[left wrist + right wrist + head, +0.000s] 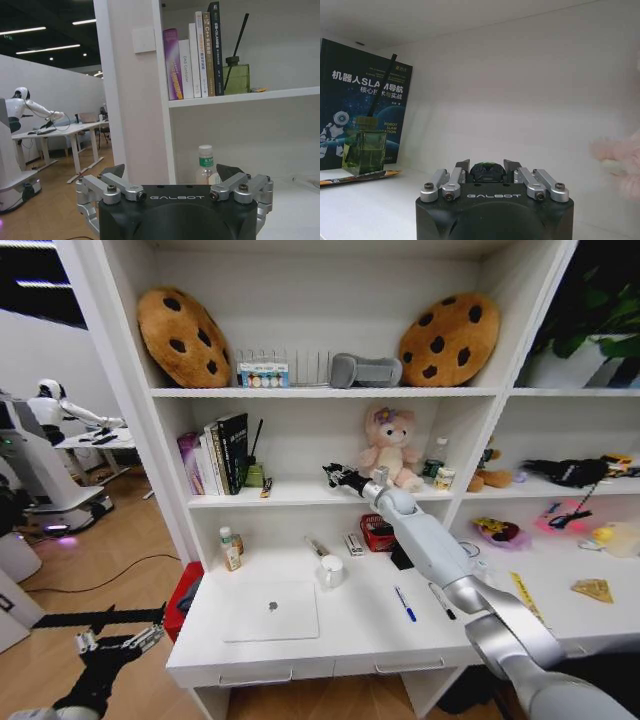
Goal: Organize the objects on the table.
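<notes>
White shelving [300,495] | my right gripper [487,167] clamps toy car [487,171] on middle shelf left of pink plush [392,445] | left gripper [172,175] spread wide, low beside table [350,635].

Silver laptop [271,611], white mug [331,571], blue pen [405,604], yellow ruler [526,597]

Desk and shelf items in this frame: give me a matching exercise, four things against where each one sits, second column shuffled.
Things:
1. silver laptop
2. white mug
3. small green toy car
4. blue pen

Places:
A. between the right hand's fingers, at the middle shelf
B. flat on the desk top, left part
C. on the desk, right of the laptop, beside a dark pen
D. upright on the desk, behind the laptop

Pairs: 1-B, 2-D, 3-A, 4-C
</notes>
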Tool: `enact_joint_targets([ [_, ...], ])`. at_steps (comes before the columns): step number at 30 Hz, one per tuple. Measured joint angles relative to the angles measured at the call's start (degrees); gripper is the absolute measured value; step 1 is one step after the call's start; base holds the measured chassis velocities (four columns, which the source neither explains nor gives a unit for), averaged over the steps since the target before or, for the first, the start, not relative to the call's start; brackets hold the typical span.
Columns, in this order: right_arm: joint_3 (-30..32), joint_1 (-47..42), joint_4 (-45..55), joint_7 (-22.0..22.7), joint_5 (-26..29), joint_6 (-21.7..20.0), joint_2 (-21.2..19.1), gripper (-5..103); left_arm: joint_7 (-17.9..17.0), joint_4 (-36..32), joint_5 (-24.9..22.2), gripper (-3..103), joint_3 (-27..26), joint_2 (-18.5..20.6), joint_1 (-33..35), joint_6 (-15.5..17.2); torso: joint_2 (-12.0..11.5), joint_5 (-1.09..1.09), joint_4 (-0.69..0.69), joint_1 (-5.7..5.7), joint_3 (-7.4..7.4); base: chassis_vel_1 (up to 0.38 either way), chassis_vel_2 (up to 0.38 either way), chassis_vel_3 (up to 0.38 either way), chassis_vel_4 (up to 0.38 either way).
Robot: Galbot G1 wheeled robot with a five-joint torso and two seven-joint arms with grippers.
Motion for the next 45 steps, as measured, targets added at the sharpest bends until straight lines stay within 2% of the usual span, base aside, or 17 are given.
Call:
enact_joint_targets([
  [9, 2.1, -3.4, 4.2, 0.6, 0.0, -0.1, -2.1, 37, 0.0, 0.0, 0.0, 100, 0.0, 0.0, 0.0, 0.0, 0.0, 0.0, 0.02, 0.0, 0.0, 0.0, 0.0, 0.0, 0.0],
  [23, 6.3, -13.2, 13.9, 1.7, 1.2, -1.1, -7.6, 37, 0.0, 0.0, 0.0, 100, 0.0, 0.0, 0.0, 0.0, 0.0, 0.0, 0.0, 0.0, -0.01, 0.0, 0.0, 0.0, 0.0],
  [33, 6.3, -14.4, 14.6, 2.7, 1.2, -1.9, -7.6, 37, 0.0, 0.0, 0.0, 100, 0.0, 0.0, 0.0, 0.0, 0.0, -0.01, 0.01, 0.0, 0.0, 0.0, 0.0, 0.0, 0.0],
  [34, 6.2, -14.4, 14.6, 3.1, 1.2, -2.4, -7.6, 33, 0.0, 0.0, 0.0, 100, 0.0, 0.0, 0.0, 0.0, 0.0, 0.0, 0.02, 0.0, 0.0, 0.0, 0.0, 0.0, 0.0],
  [35, 6.1, -14.3, 14.7, 3.6, 1.2, -2.8, -7.6, 38, 0.0, 0.0, 0.0, 100, 0.0, 0.0, 0.0, 0.0, 0.0, -0.01, 0.01, 0.0, 0.0, 0.0, 0.0, 0.0, 0.0],
  [36, 6.1, -14.3, 14.7, 3.6, 1.2, -2.8, -7.6, 38, 0.0, 0.0, 0.0, 100, 0.0, 0.0, 0.0, 0.0, 0.0, -0.01, 0.01, 0.0, 0.0, 0.0, 0.0, 0.0, 0.0],
  [37, 6.1, -14.1, 14.8, 4.2, 1.3, -3.1, -7.6, 44, 0.0, 0.0, 0.0, 100, 0.0, 0.0, 0.0, 0.0, 0.0, -0.01, 0.01, 0.0, 0.0, 0.0, 0.0, 0.0, 0.0],
  [38, 6.1, -14.1, 14.8, 4.2, 1.3, -3.1, -7.6, 44, 0.0, 0.0, 0.0, 100, 0.0, 0.0, 0.0, 0.0, 0.0, -0.01, 0.01, 0.0, 0.0, 0.0, 0.0, 0.0, 0.0],
  [40, 6.1, -14.0, 15.0, 4.8, 1.5, -3.6, -7.6, 54, 0.0, 0.0, 0.0, 100, 0.0, 0.0, 0.0, 0.0, 0.0, -0.01, 0.01, 0.0, 0.0, 0.0, 0.0, 0.0, 0.0],
  [43, 6.1, -14.0, 15.1, 5.0, 1.7, -3.7, -7.6, 60, 0.0, 0.0, 0.0, 100, 0.0, 0.0, 0.0, 0.0, 0.0, -0.01, 0.01, 0.0, 0.0, 0.0, 0.0, 0.0, 0.0],
  [45, 6.2, -14.1, 15.6, 5.3, 2.5, -3.7, -7.8, 70, 0.0, 0.0, 0.0, 100, 0.0, 0.0, 0.0, 0.0, 0.0, -0.01, 0.01, 0.0, 0.0, 0.0, 0.0, 0.0, 0.0],
])
